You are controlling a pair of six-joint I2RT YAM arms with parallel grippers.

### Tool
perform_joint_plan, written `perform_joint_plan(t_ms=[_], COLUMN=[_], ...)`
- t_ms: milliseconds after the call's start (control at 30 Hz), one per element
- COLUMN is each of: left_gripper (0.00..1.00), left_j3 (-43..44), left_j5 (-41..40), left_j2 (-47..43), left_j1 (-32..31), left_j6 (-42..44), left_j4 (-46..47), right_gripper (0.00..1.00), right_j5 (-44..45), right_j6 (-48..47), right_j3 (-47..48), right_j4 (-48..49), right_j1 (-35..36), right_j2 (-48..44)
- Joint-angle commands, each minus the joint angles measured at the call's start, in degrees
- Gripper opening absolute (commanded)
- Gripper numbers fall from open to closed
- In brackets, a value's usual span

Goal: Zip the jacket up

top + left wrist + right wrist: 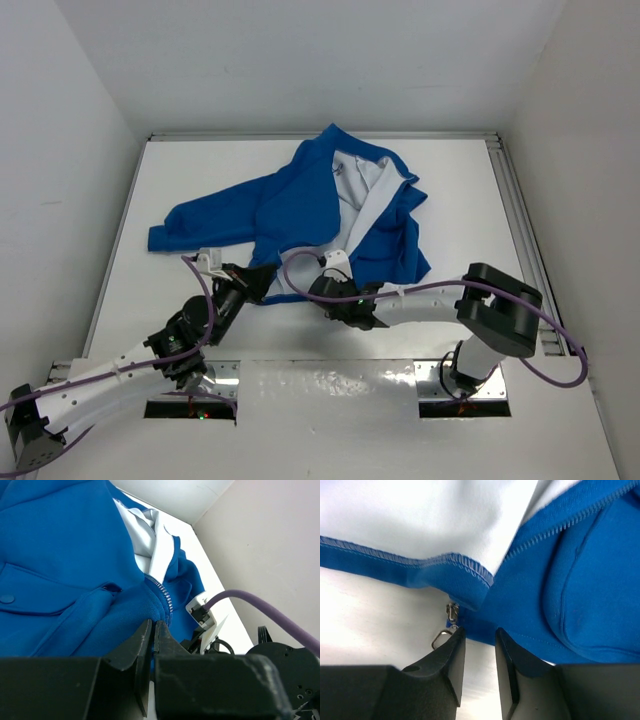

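The bright blue jacket (290,205) lies spread on the white table with its front open and the white lining showing. My left gripper (262,280) is at the near hem, its jaws shut on a fold of blue fabric (152,627) just below the zipper teeth (162,591). My right gripper (332,287) is at the hem beside it. In the right wrist view its jaws (479,632) stand a little apart, with nothing between them. The metal zipper slider (452,612) and its pull ring (440,640) lie on the table just left of the left fingertip (456,636).
The white table (460,200) is boxed in by white walls, with a metal rail (520,220) along its right side. Purple cables (300,255) loop over both arms. The right arm's wrist camera mount (202,611) sits close to my left gripper.
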Motion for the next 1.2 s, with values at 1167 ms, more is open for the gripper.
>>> perform_joint_plan(t_ms=[1167], left_gripper=[0.0], left_j3=[0.7], left_j5=[2.1], left_j2=[2.0], left_j1=[0.2], left_j6=[0.0], left_j4=[3.6], right_gripper=[0.0], right_j5=[-4.1], right_j6=[4.1], right_j3=[-18.6], right_j4=[15.6], right_j1=[-2.1], right_j2=[-19.1])
